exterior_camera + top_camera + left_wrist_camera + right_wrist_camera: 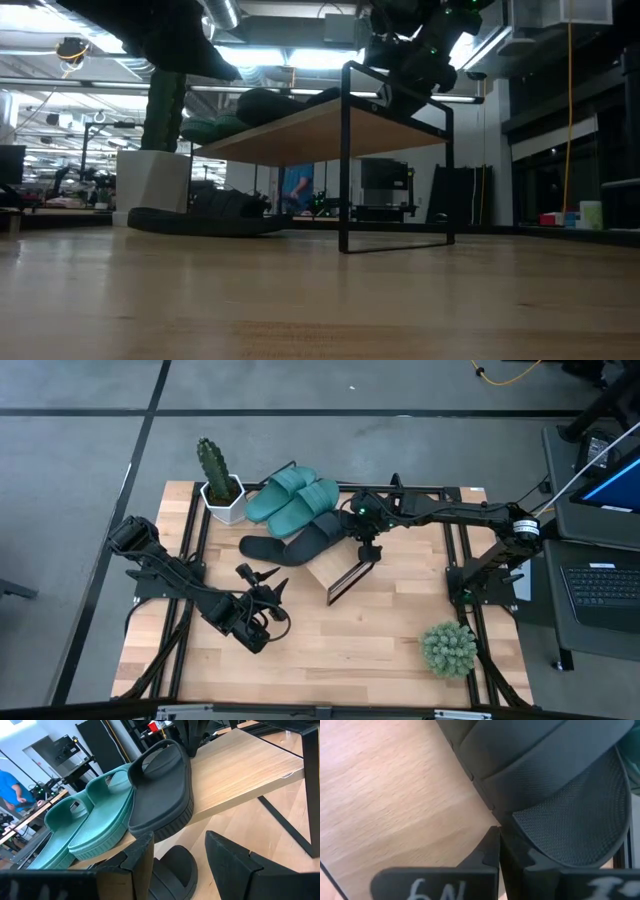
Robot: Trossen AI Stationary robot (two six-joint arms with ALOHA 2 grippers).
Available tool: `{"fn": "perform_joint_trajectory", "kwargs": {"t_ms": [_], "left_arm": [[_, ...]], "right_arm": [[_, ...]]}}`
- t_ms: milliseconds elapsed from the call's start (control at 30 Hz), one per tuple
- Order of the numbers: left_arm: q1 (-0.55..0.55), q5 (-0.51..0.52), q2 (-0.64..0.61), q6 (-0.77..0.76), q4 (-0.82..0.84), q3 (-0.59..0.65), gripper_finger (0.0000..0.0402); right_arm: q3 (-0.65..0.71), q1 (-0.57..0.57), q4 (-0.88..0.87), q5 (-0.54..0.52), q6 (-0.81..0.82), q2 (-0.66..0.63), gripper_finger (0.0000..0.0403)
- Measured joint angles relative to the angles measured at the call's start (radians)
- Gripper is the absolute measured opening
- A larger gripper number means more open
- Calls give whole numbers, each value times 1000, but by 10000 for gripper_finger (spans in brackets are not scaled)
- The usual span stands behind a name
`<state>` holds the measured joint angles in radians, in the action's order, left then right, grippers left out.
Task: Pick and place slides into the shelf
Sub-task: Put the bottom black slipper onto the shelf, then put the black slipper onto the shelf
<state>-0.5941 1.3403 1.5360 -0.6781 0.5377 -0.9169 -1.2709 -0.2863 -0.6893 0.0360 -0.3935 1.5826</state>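
The shelf (335,568) stands mid-table, its light plank level on a thin black frame. The teal pair (290,498) lies on its far left part, side by side. One black slide (320,532) lies on the plank next to them, one end past the plank's edge (162,817). The other black slide (265,547) lies flat on the table left of the shelf. My right gripper (366,547) is shut, right beside the black slide on the shelf. My left gripper (262,588) is open and empty over the table near the shelf's left side. My right gripper comes from above, pointing down at the plank. Its fingers are shut, and the outer side of one finger (516,851) lies against the side wall of the black slide's sole (540,845), just below the strap. The slide lies flat on the plank.
A cactus in a white pot (220,490) stands at the table's far left, beside the teal pair. A bushy green plant (448,648) stands near the right front corner. Bare tabletop (340,650) lies in front of the shelf. A laptop (605,585) sits off the table's right side.
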Motion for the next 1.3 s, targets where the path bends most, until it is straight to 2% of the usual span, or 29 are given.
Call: {"fn": "perform_joint_trajectory", "kwargs": {"t_ms": [300, 633, 800, 933, 1133, 1300], "left_arm": [[0, 0, 0, 0, -3, 0, 169], [0, -24, 0, 8, -18, 0, 169], [0, -24, 0, 53, -18, 0, 169], [13, -70, 0, 132, -29, 0, 169], [27, -129, 0, 233, -75, 0, 169], [26, -157, 0, 208, -79, -1, 169]], "right_arm": [[0, -1, -26, -12, 18, -26, 6], [-1, 2, -26, -28, 22, -148, 6], [-1, 36, -13, -9, 45, -228, 6], [8, 95, 27, -7, 48, -288, 3], [175, 183, 214, -18, 67, -411, 2], [341, 258, 333, -71, 133, -538, 2]]}}
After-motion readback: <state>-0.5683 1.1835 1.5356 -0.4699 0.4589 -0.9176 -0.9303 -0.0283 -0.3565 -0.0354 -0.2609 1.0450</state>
